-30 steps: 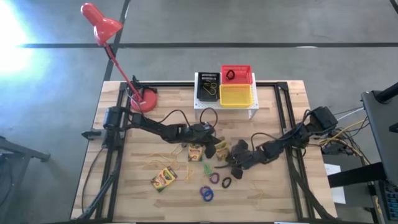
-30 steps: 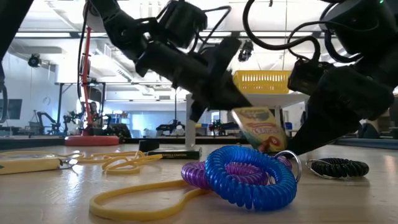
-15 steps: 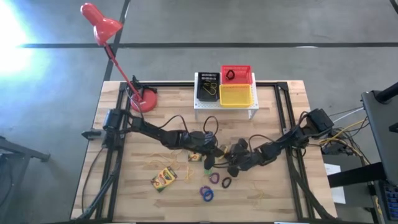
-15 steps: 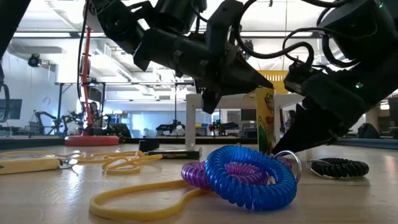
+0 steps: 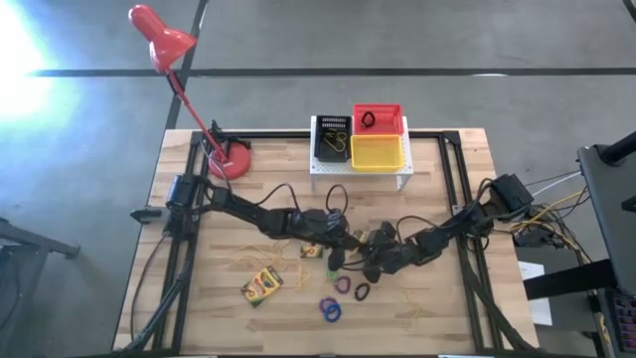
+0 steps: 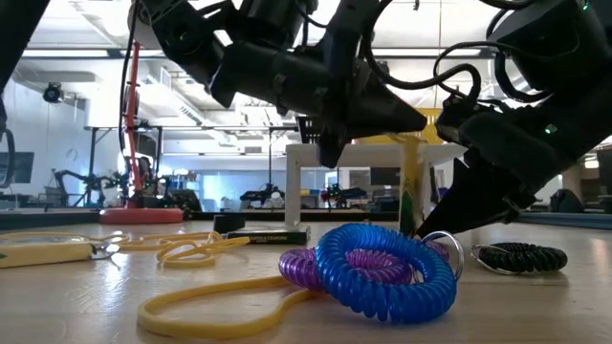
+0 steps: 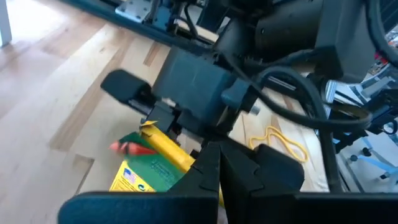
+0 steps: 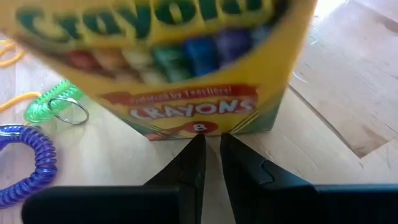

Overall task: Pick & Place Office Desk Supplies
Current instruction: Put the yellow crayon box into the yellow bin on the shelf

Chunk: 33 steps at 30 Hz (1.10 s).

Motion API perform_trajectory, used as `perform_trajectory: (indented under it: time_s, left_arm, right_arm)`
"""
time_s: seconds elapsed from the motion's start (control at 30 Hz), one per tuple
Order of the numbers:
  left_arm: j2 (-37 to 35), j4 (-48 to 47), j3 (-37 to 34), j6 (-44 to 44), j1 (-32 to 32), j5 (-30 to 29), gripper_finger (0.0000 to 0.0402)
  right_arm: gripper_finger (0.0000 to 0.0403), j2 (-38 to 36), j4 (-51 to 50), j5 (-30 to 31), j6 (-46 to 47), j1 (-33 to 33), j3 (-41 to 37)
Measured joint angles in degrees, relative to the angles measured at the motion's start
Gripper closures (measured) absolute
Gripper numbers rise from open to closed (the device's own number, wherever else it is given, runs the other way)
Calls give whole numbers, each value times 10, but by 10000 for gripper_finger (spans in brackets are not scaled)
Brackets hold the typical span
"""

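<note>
A: Where are the two pincers?

B: Both are low over the middle of the wooden table. The left pincer reaches in from the left; the right pincer comes in from the right and sits just beside it.

A: What does the left one have?

B: Its fingers are pressed together with no gap showing, right against a crayon box that stands on edge on the table. Whether it truly grips the box, I cannot tell.

A: And the right one?

B: Nearly closed, a thin slit between its fingertips, and nothing between them. The tips point at the foot of that same box, whose printed face fills its wrist view.

A: Other supplies?

B: A second crayon box lies flat toward the near left. A blue coil ring and a purple coil ring lie touching at the near middle, a black coil ring to their right, a green coil ring close to the box. A yellow rubber band lies near the front edge.

A: And at the far edge?

B: A white stand carrying a black bin, a red bin and a yellow bin. A red desk lamp stands at the far left.
</note>
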Motion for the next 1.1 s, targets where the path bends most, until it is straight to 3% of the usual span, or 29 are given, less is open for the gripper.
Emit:
perform_trajectory:
  time_s: [0.27,0.53,0.67,0.77,0.87,0.97,1.1]
  left_arm:
    - [-3,-15,35,46,2,0,396]
    - [-71,-249,71,112,0,-19,396]
    - [-98,-341,51,145,-25,-85,396]
    - [-103,-340,14,178,-46,-156,396]
    - [-96,-276,-31,199,-52,-204,396]
    - [-91,-196,-69,195,-48,-202,391]
    - [-90,-164,-96,150,-40,-199,376]
  right_arm:
    - [351,-1,0,-2,2,0,0]
    - [351,-1,-1,-3,0,0,0]
    - [351,-1,-2,-3,0,0,1]
    - [351,-1,-6,-4,-3,0,7]
    - [351,0,-7,-6,-14,0,12]
    - [351,-2,-7,-17,-29,0,15]
    - [345,-41,-33,-82,-68,-2,15]
